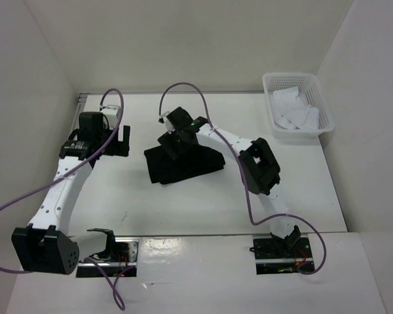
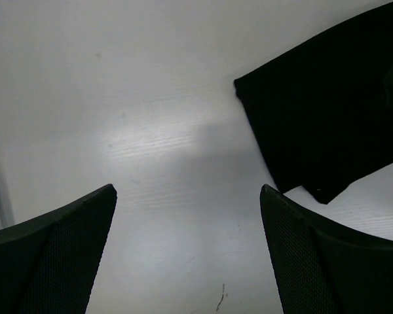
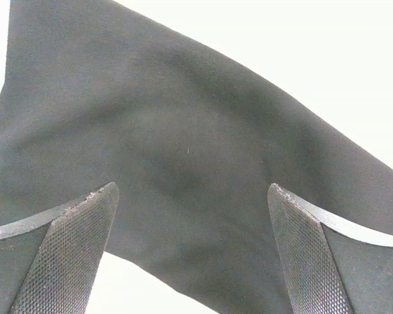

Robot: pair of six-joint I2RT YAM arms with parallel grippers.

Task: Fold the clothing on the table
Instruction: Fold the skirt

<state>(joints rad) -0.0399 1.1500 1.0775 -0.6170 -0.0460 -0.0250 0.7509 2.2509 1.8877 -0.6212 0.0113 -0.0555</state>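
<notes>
The black clothing (image 1: 187,165) lies folded into a rough rectangle at the middle of the white table (image 1: 183,203). My right gripper (image 1: 172,145) hovers over its far left part, jaws open. In the right wrist view the dark fabric (image 3: 183,131) fills the space beneath the open gripper (image 3: 193,193), and nothing is pinched between its fingertips. My left gripper (image 1: 118,140) stands open over bare table to the left of the clothing, apart from it. In the left wrist view the clothing's corner (image 2: 327,104) shows at the upper right, beyond the empty open gripper (image 2: 187,196).
A white lattice basket (image 1: 318,98) holding white cloth pieces (image 1: 291,111) sits at the table's far right corner. A thin metal rail (image 1: 78,111) runs along the left edge. White walls enclose the table on three sides.
</notes>
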